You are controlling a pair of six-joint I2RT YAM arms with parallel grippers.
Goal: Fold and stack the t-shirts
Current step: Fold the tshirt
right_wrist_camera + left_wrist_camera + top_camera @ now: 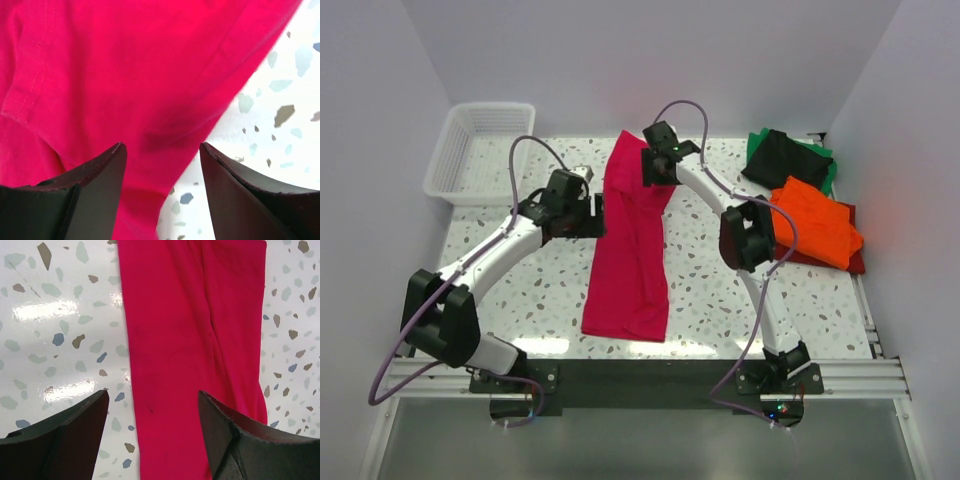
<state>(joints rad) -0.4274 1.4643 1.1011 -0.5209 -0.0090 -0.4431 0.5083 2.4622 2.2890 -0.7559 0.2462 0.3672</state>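
Crimson-pink t-shirt [630, 250] in a long strip on the bench [720, 295], left fingers [65, 440] wide astride its left edge, right fingers [85, 200] wide over its far right edge, other t-shirts [812, 228] piled right.

Speckled white table [720, 300]: crimson-pink t-shirt [630, 255] is laid out at centre as a long strip, near to far. White mesh basket [445, 160] is set far left. Green t-shirt [827, 166] and dark red t-shirt [857, 263] are laid far right.
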